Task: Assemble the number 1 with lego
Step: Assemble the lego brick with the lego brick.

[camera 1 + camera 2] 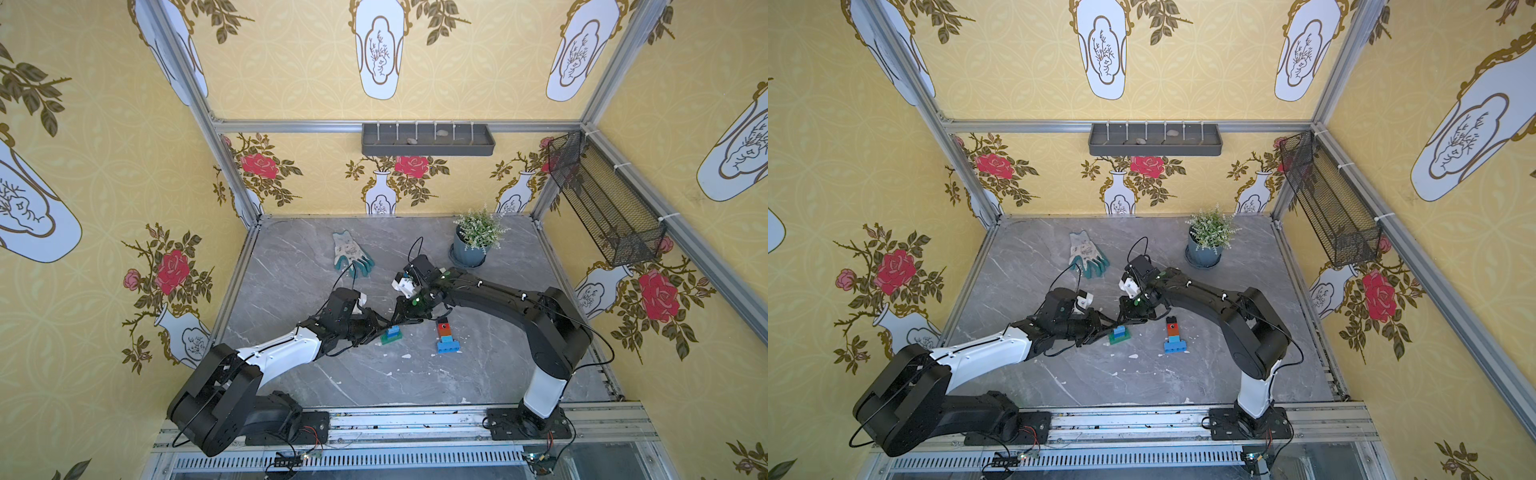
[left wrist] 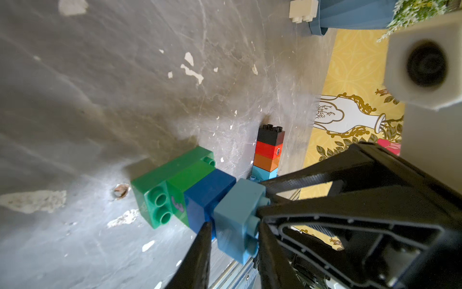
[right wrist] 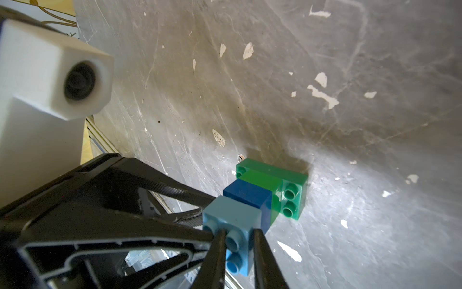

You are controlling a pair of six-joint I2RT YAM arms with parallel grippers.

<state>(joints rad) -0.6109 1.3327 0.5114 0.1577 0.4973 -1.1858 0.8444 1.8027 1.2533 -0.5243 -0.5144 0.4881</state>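
Note:
A small lego stack stands mid-table: a long green base, a green square, a blue square and a light blue square on top. My left gripper reaches in from the left, its fingers tight against that top brick. My right gripper comes from above, part open at the brick's studs. To the right, a second lego piece lies flat: black, red, orange and light blue squares on a long blue brick. A white brick sits by the plant pot.
A gardening glove lies at the back left of the grey table, and a potted plant stands at the back right. White flecks dot the table in front of the stack. A wire basket hangs on the right wall.

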